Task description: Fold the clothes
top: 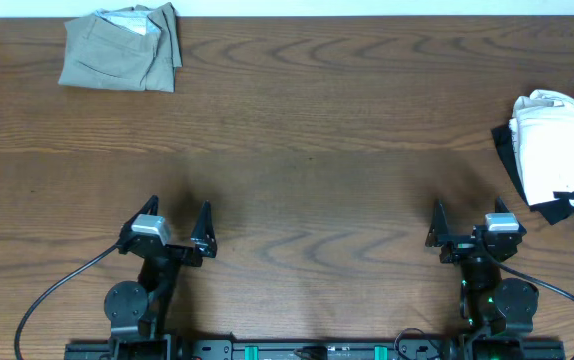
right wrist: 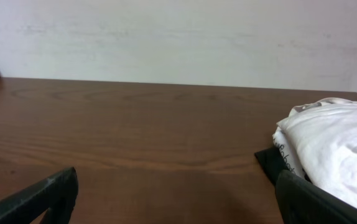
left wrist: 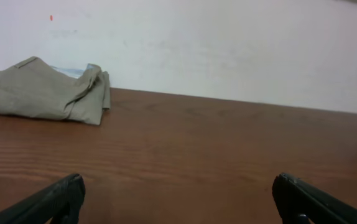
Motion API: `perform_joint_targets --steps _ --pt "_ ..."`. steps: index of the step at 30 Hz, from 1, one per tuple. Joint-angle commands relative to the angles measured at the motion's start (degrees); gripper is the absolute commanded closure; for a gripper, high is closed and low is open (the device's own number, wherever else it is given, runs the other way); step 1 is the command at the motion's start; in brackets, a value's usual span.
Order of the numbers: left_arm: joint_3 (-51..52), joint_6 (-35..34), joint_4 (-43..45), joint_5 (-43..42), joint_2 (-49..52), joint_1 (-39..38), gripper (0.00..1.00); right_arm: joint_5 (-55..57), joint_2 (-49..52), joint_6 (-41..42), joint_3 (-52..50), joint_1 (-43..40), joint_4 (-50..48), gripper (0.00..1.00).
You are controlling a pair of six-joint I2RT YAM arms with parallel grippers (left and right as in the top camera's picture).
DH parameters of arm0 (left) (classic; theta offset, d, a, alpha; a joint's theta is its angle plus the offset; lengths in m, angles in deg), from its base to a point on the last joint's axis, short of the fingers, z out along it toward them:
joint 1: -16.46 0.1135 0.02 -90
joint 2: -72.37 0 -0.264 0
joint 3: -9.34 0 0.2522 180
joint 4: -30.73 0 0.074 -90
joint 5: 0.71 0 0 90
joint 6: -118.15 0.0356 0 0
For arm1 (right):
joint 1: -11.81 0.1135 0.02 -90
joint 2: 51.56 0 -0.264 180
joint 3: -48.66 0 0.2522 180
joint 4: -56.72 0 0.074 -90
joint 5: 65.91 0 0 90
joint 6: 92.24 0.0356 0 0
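Observation:
The clothes [top: 117,50], a grey-green khaki garment with a pale lining showing at its top, lie bunched in a compact heap at the table's far left corner. The left wrist view shows the clothes [left wrist: 41,93] far ahead on the left, against the wall. My left gripper [top: 178,207] [left wrist: 178,183] hovers near the front edge, open, with only bare wood between its fingers. My right gripper [top: 467,208] [right wrist: 176,177] is at the front right, also open and holding nothing. Both grippers are far from the khaki garment.
A pile of white cloth [top: 557,140] [right wrist: 334,149] lies on black fabric [top: 512,160] [right wrist: 268,158] at the table's right edge, just ahead and right of my right gripper. A white wall runs along the far edge of the wooden table [top: 307,130].

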Motion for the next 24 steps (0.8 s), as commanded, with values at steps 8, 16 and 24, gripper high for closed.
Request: perform_joint_targets --steps 8,16,24 --pt "0.2 2.6 -5.8 0.5 -0.7 2.9 0.02 0.0 -0.3 -0.9 -0.1 -0.5 0.3 0.01" --pt "0.2 2.6 -5.8 0.5 -0.7 2.9 0.02 0.0 -0.3 -0.9 -0.1 -0.5 0.3 0.01" --pt "0.2 2.6 -5.8 0.5 -0.5 2.9 0.02 0.0 -0.3 -0.9 -0.1 -0.5 0.3 0.01"
